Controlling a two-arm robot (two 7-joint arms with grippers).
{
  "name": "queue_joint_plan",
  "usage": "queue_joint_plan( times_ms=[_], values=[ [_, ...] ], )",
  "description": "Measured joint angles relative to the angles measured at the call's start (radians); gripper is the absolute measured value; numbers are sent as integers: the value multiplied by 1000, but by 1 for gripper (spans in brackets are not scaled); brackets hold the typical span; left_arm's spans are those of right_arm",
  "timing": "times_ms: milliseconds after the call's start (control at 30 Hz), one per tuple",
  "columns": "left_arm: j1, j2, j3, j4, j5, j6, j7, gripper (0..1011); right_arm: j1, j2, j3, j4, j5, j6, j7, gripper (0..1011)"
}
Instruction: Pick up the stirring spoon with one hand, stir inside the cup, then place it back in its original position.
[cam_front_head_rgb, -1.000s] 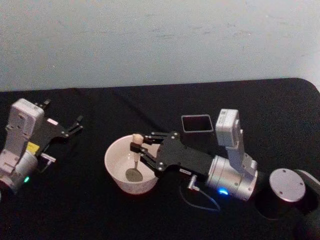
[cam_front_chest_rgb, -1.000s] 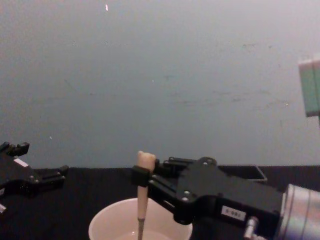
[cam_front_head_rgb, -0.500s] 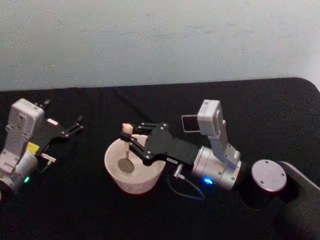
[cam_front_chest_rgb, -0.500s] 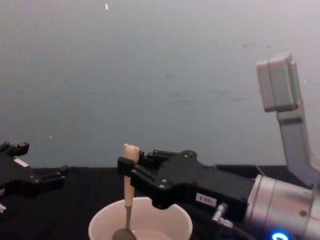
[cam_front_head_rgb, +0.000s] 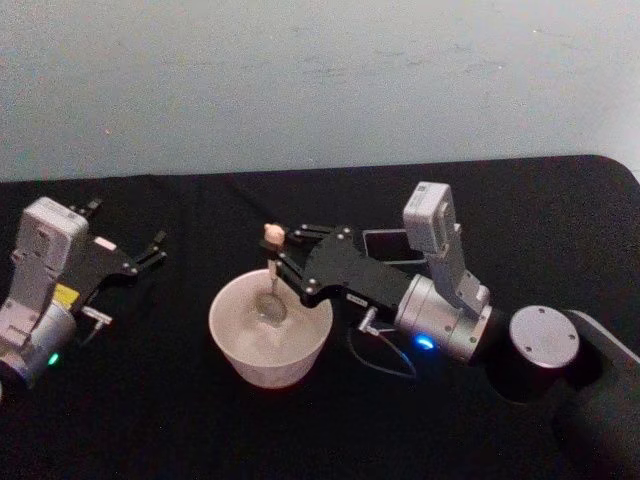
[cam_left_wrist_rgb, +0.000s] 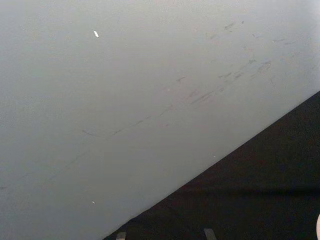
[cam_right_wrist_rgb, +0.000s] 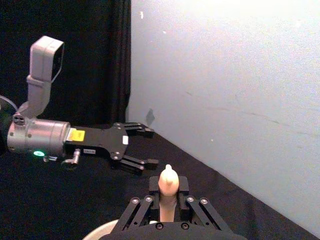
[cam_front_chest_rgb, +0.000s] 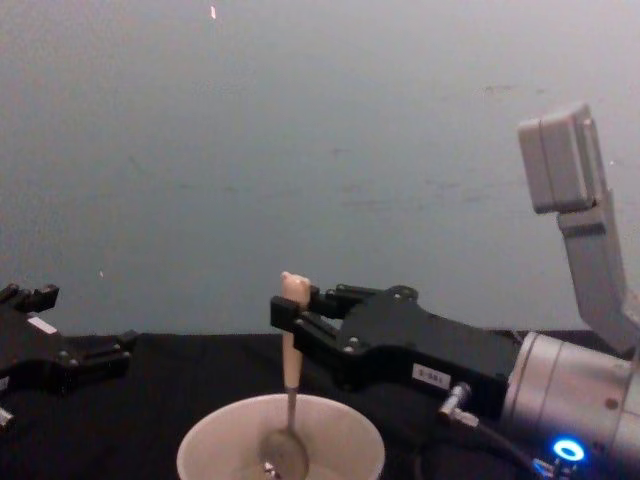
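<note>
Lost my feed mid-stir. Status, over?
Right tool shut on stirring spoon, bowl down inside cup. Left tool open, parked at left. Holder stands behind right arm; nothing in the way.

I see a surface (cam_front_head_rgb: 180, 420) covered in black, running back to a pale wall (cam_front_head_rgb: 320, 80). Two things stand directly on it. The cream-white cup (cam_front_head_rgb: 262, 368) sits a little left of the middle. The dark grey square holder (cam_front_head_rgb: 383, 244) stands upright behind the cup and to its right, not touching it.
</note>
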Motion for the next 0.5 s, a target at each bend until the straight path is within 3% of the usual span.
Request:
queue_joint_plan(
  times_ms=[500],
  values=[
    [0,0,0,0,0,0,0,1001,-56,51,24,-73,9,14,11,209]
  ],
)
